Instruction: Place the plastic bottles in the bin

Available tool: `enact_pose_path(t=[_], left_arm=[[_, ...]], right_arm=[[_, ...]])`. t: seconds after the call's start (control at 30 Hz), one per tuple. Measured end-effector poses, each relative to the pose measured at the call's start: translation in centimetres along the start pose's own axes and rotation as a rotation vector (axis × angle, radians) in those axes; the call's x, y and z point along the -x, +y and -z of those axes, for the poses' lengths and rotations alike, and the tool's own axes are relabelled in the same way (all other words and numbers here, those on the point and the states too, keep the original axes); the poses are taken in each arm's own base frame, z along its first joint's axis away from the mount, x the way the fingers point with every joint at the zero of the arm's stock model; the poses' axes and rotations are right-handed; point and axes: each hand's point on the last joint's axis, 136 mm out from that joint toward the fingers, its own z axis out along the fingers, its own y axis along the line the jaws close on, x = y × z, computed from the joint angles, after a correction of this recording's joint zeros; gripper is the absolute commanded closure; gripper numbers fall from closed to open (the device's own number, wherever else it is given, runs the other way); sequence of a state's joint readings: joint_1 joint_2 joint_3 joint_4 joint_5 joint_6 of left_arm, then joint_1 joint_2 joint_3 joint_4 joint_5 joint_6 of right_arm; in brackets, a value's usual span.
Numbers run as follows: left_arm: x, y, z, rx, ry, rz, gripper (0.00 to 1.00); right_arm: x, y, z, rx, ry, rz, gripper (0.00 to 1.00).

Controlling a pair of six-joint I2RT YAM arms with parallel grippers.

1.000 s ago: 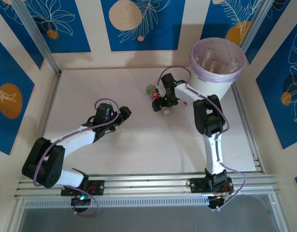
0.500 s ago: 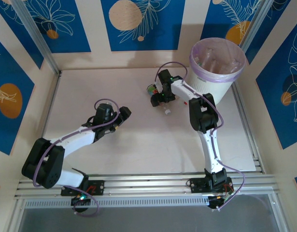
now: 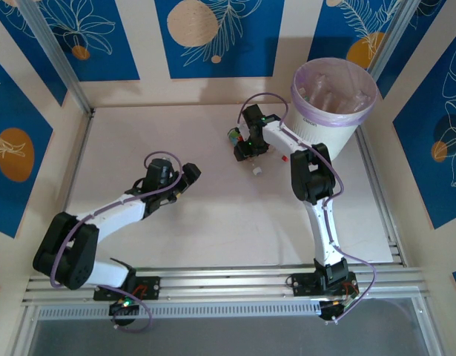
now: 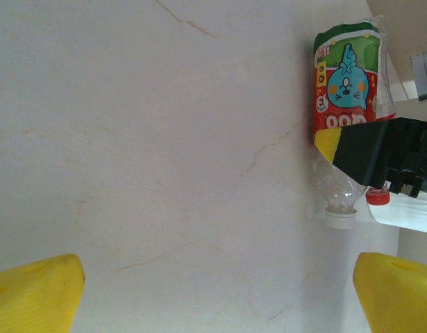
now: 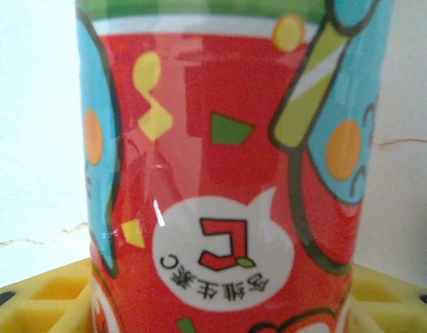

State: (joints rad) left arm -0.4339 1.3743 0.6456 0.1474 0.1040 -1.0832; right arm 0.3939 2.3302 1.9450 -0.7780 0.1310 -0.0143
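**Right gripper (image 3: 244,144) astride a plastic bottle (image 4: 348,76) that lies on the counter (image 3: 228,222), left of the bin (image 3: 328,130).**

Its yellow jaws stand on either side of the red-and-green label, but I cannot tell whether they actually pinch the bottle. The left gripper (image 4: 216,295) hangs wide open and empty, well apart from the bottle. The main risk is likely the grasp itself: the bottle is round, slick and thin-walled, so a weak or off-centre squeeze could let it roll or squirt out. A hard squeeze could buckle it. If it is gripped far from its middle, the neck end may sag. The bin is tall, so a low carry could knock its rim or snag the lilac bag (image 3: 334,63).
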Motion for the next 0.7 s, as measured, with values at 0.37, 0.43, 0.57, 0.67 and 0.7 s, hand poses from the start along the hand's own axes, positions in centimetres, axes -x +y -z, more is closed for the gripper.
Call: enact_pose_path(t=[0.37,0.43,0.57,0.67,0.7], left_arm=[[0.1,-0.2,0.2,-0.005,-0.003,-0.001,0.01],[0.1,-0.2,0.2,-0.005,-0.003,-0.001,0.01],[0.1,-0.1,0.1,-0.005,-0.003,0.0,0.01],[0.0,-0.1,0.0,-0.004,-0.001,0.0,0.01],[0.0,0.0,0.0,-0.002,0.0,0.0,0.01]], right_arm=[[3.4,2.5,9.3,0.027,-0.177,0.045,0.6],[4.3,2.8,12.1,0.024,-0.237,0.054,0.71],[5.2,3.3,16.7,0.019,-0.314,0.076,0.77],[5.6,3.4,20.4,-0.003,-0.375,0.094,0.83],[5.7,3.4,21.6,-0.012,-0.395,0.098,0.87]])
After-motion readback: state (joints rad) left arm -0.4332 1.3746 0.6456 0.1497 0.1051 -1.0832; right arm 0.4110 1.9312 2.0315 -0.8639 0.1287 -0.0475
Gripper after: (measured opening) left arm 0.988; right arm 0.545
